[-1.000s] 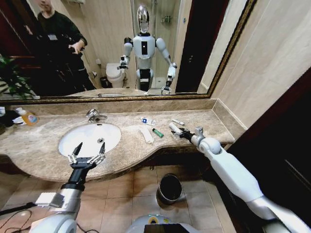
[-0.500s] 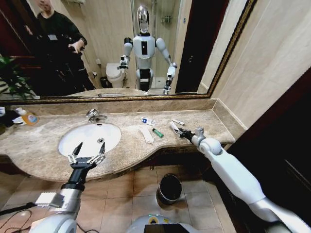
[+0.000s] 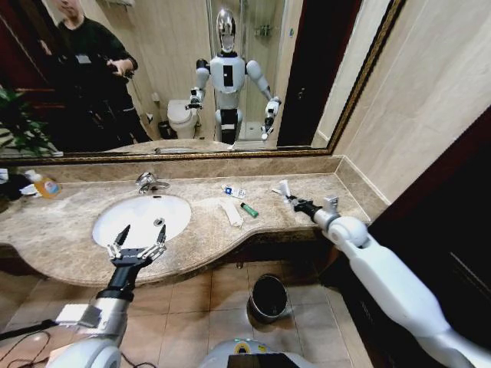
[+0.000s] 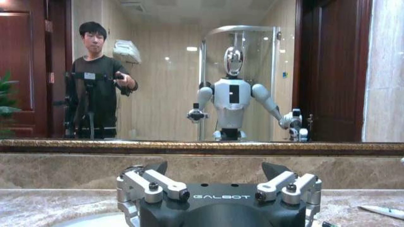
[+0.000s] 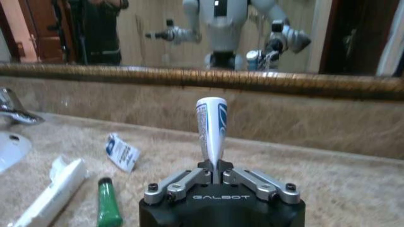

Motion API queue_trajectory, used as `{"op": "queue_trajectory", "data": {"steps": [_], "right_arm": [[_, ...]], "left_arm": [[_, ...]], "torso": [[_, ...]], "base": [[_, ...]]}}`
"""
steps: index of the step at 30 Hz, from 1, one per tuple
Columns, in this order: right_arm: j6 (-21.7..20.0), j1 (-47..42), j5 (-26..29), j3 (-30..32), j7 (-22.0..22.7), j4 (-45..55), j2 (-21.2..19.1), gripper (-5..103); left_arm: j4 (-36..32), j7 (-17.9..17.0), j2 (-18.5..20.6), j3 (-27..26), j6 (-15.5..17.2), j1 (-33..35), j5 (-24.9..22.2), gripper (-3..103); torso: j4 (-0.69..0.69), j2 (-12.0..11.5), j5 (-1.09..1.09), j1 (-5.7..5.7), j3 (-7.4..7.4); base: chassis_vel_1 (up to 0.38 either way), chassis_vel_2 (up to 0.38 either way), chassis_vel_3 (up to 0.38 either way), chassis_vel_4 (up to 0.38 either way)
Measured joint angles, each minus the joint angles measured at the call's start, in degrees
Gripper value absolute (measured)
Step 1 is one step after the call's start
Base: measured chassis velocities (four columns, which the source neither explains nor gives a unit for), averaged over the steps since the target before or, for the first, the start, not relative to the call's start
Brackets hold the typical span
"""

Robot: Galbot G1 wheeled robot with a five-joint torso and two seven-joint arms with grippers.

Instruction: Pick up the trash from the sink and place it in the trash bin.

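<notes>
Right gripper (image 5: 218, 174) clamped on a white tube (image 5: 211, 127), raised above the counter (image 3: 322, 195).
Left gripper (image 3: 136, 244) hovered spread open, empty, at the sink's (image 3: 115, 211) near rim.

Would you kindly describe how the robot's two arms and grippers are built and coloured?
Both arms have smooth white shells with rounded joints. The left gripper sits on a black wrist, with silver linkages and dark pointed fingers; black cable trails near that arm. The right gripper has a black body lettered GALBOT, with bolted silver linkages.

One white tube (image 5: 211, 130), one blue-labelled sachet (image 3: 234, 192), one white strip (image 3: 231, 211), one black-capped green tube.
</notes>
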Motion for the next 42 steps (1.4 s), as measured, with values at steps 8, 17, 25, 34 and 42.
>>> {"op": "queue_trajectory", "data": {"steps": [8,17,25,34,42], "right_arm": [[0.79,-8.26,3.50,6.19,3.98,9.75,-4.00,5],[-0.65,-20.76,5.01,9.96,10.44,20.82,-1.55,5],[-1.59,-33.15,1.23,12.10,11.21,26.24,5.11,5],[3.77,-43.37,-13.74,10.55,1.47,19.70,15.18,5],[9.36,-43.31,-20.93,8.19,-5.56,7.53,19.95,5]], "left_arm": [[0.00,-0.01,0.00,0.00,0.00,0.00,0.00,100],[0.00,-0.01,0.00,0.00,0.00,0.00,0.00,100],[0.00,-0.01,0.00,0.00,0.00,0.00,0.00,100],[0.00,-0.01,0.00,-0.01,0.00,0.00,0.00,100],[0.00,-0.01,0.00,0.00,0.00,0.00,0.00,100]], "torso": [[0.00,0.00,-0.01,0.00,0.00],[0.00,0.00,-0.01,0.00,-0.01],[0.00,0.00,-0.02,0.00,0.00],[0.00,0.00,-0.02,-0.01,0.00],[0.00,0.00,-0.02,0.00,0.00]], "base": [[0.000,0.000,0.000,0.000],[0.000,0.000,0.000,0.000],[0.000,0.000,0.000,0.000],[0.000,0.000,0.000,0.000],[0.000,0.000,0.000,0.000]]}}
